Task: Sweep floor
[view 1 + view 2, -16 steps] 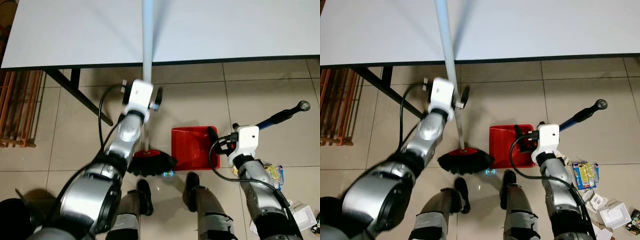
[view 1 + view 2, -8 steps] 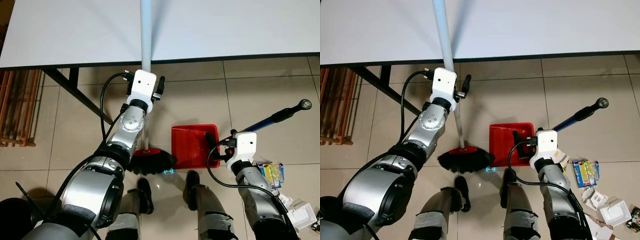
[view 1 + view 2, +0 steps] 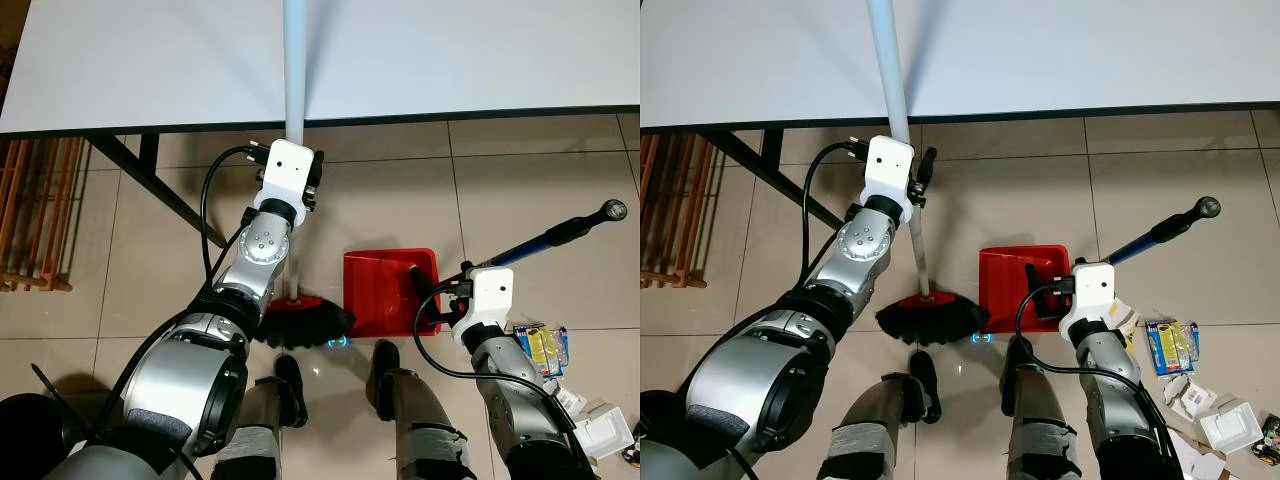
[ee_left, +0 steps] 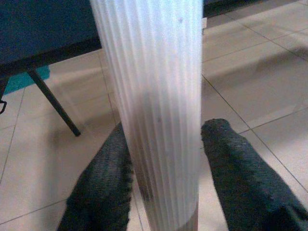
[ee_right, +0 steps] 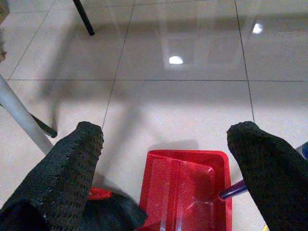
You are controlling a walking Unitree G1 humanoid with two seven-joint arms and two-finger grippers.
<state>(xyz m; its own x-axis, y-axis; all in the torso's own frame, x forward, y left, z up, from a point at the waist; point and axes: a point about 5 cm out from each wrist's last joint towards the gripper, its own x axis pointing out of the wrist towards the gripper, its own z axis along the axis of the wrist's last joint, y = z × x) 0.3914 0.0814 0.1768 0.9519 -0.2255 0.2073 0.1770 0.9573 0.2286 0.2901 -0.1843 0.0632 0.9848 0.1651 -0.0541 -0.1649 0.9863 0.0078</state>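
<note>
A broom with a white ribbed handle stands upright before me. Its black bristle head with a red top rests on the tiled floor by my feet. My left gripper is shut on the handle partway up, one finger on each side. A red dustpan lies on the floor just right of the bristles. Its long blue and black handle slants up to the right. My right gripper hovers open above the pan's right edge, fingers wide apart and holding nothing.
A white table with black legs spans the far side. A wooden rack stands at the left. Snack packets and a white box litter the floor at the right.
My left gripper slid a little up the broom handle and its fingers closed around it. My right gripper hardly moved, staying by the dustpan's right edge.
</note>
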